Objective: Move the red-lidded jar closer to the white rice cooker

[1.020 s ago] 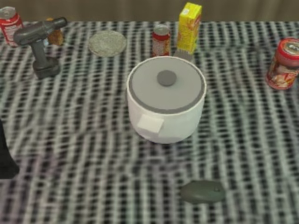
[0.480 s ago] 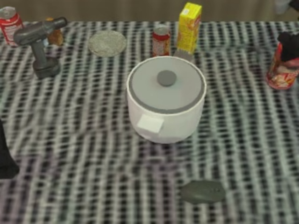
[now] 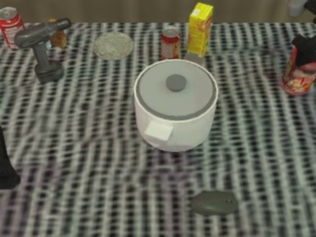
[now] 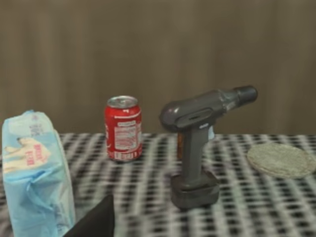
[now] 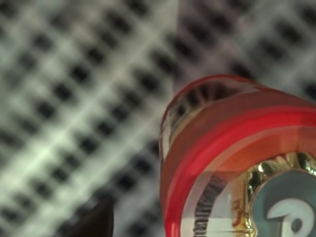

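The stout red-lidded jar (image 3: 297, 79) stands at the right edge of the checked cloth table (image 3: 89, 148), well apart from the big round white rice cooker (image 3: 175, 104). The right gripper (image 3: 307, 49) hangs over the jar's lid; whether its fingers are open cannot be told. It should sit straight over the jar and squeeze both sides evenly. The left arm waits at the table's left edge.

Bare cloth (image 3: 256, 98) between jar (image 3: 297, 79), cooker (image 3: 175, 106)
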`<state>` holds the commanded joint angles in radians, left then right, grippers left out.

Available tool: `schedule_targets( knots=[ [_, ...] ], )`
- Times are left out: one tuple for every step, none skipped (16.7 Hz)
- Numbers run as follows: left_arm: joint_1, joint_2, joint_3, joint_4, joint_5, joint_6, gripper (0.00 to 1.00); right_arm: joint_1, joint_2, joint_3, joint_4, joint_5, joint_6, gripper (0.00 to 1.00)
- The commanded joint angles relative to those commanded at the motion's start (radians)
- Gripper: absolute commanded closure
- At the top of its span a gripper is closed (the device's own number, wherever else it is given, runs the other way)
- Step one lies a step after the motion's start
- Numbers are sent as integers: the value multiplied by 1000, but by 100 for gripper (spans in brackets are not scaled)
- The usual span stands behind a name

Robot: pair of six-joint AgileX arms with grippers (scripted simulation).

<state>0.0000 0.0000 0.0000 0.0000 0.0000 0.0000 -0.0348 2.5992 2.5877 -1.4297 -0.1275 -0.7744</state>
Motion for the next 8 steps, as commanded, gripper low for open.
schedule_targets(
  knots=[
    [0,0,0,0,0,0,0,3,-2,-24,22,0,1,0],
    [0,0,0,0,0,0,0,5,-4,-53,50,0,3,0],
    [0,0,0,0,0,0,0,7,-5,-86,81,1,6,0],
    [0,0,0,0,0,0,0,10,-6,-118,113,1,8,0],
    [0,0,0,0,0,0,0,12,-7,-149,144,1,11,0],
    [0,0,0,0,0,0,0,14,-7,-173,168,1,13,0],
    [0,0,0,0,0,0,0,15,-7,-188,183,1,14,0],
    [0,0,0,0,0,0,0,16,-7,-192,187,1,14,0]
  ],
)
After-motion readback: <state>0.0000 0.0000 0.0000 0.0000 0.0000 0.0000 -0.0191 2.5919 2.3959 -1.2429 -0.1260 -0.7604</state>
